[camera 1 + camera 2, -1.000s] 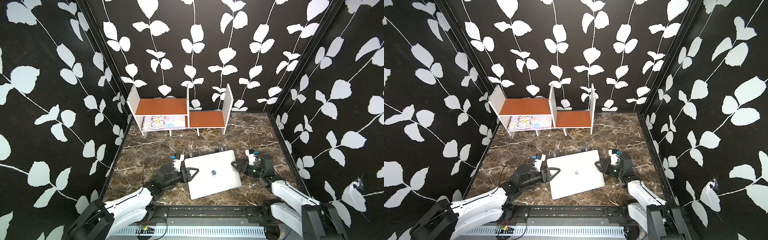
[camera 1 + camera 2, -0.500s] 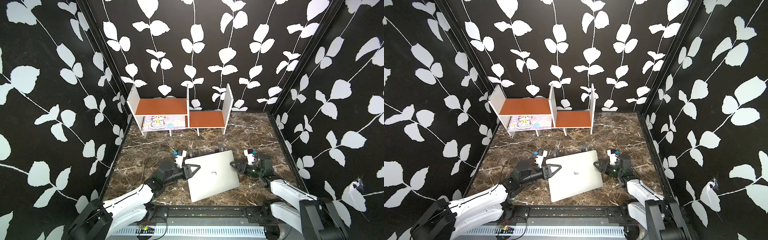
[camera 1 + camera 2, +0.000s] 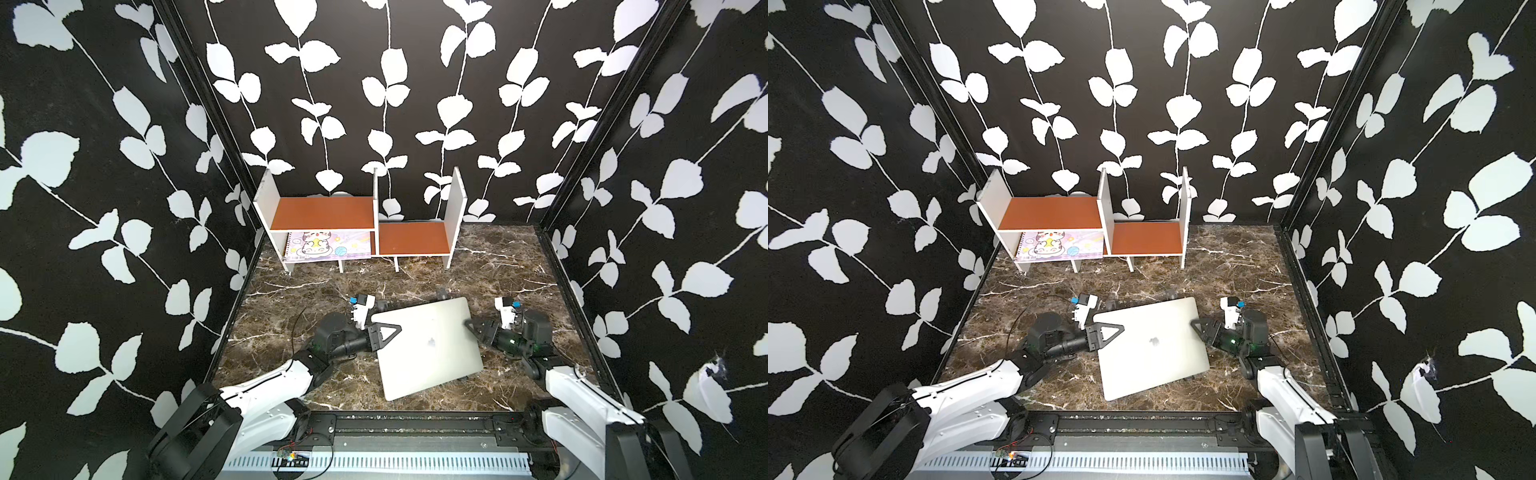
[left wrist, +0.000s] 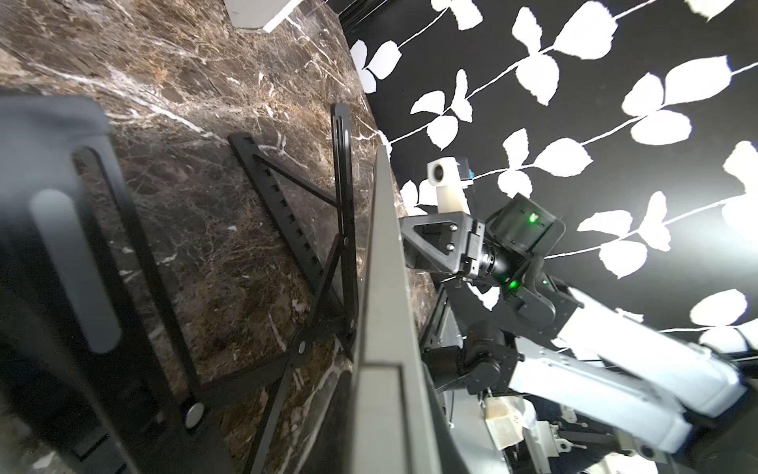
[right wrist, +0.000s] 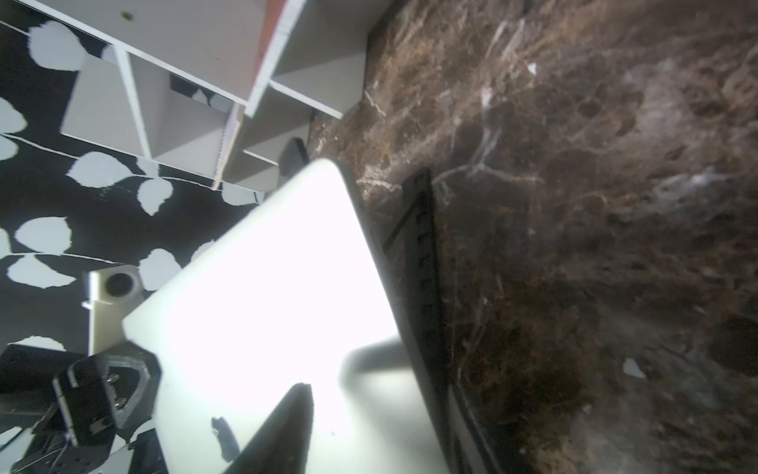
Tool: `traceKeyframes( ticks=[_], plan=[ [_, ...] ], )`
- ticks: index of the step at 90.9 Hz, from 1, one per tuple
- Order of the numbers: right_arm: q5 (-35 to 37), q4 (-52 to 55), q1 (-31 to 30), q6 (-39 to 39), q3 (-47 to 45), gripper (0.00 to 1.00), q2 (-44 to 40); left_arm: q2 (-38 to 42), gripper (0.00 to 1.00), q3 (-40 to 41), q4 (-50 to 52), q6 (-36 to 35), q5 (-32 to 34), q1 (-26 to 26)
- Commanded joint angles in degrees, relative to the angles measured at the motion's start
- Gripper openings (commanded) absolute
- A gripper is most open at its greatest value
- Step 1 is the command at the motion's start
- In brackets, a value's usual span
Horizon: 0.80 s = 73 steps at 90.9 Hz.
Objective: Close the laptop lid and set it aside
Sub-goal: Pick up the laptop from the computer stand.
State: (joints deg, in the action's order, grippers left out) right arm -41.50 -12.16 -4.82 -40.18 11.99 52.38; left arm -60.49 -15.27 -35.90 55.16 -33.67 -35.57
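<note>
The thin silver-grey aluminium laptop [image 3: 428, 357] sits in the lower middle of both top views, skewed to the frame edges. Its flat silver laptop lid [image 3: 1142, 365] is down on the base with the dark logo facing up, so the closing looks done and only the setting-aside is left.

The left gripper [image 3: 392, 331], a black two-finger clamp, is pinched together on the laptop's left edge near the upper corner, with one triangular finger lying on top of the lid. Gripping at the edge makes sense, since a slab this thin offers nothing else to seize.

The right gripper [image 3: 471, 326] meets the opposite edge, right of centre. In the right wrist view one finger [image 5: 283, 431] reaches over the lid — whether it is clamped or only straddling the edge I cannot tell. Arms on opposite sides probably serve to keep the wide panel level.

In the left wrist view the black X-frame folding stand [image 4: 295, 246] shows on the brown marble tabletop [image 3: 311, 291] beneath the laptop; I cannot tell whether the laptop rests on it or hangs clear. The white shelf unit with orange-brown boards [image 3: 324, 212] stands mid-frame, well apart — a likely place to put the laptop.
</note>
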Motion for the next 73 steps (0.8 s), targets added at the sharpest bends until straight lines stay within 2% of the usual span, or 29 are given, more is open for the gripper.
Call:
traceKeyframes(
  ticks=[1,12,21,35,50,59,68,73],
  plan=[
    [-4.2,-0.9,2.2,-1.2,-0.6,0.58,-4.5,4.3,0.0,-4.2,-9.6,3.5,-7.8,4.7],
    [-8.9,-8.7,3.6,-6.5,-2.3,0.64,-6.3,6.6,0.0,-5.5,-9.6,4.8,-14.0,9.7],
    [-13.8,-17.5,3.6,-11.6,-2.5,0.65,-3.7,7.4,0.0,-5.9,-12.1,6.7,-18.1,12.7],
    [-19.8,-36.6,3.3,-22.6,-1.9,0.65,2.6,5.4,0.0,-5.9,-22.0,13.0,-21.4,15.1],
    [-21.9,-50.4,2.4,-32.7,1.0,0.65,8.1,-0.2,0.0,-6.8,-35.7,21.3,-23.8,15.7],
    [-22.3,-58.6,1.4,-38.1,2.9,0.62,11.7,-3.8,0.0,-7.4,-42.0,25.3,-25.1,16.1],
    [-22.6,-67.2,0.6,-45.7,5.5,0.55,15.5,-6.6,0.0,-8.6,-44.5,27.2,-26.8,16.5],
    [-23.6,-68.8,0.3,-47.4,7.8,0.49,17.5,-7.5,0.0,-9.3,-44.5,27.4,-27.8,16.6]
  ],
)
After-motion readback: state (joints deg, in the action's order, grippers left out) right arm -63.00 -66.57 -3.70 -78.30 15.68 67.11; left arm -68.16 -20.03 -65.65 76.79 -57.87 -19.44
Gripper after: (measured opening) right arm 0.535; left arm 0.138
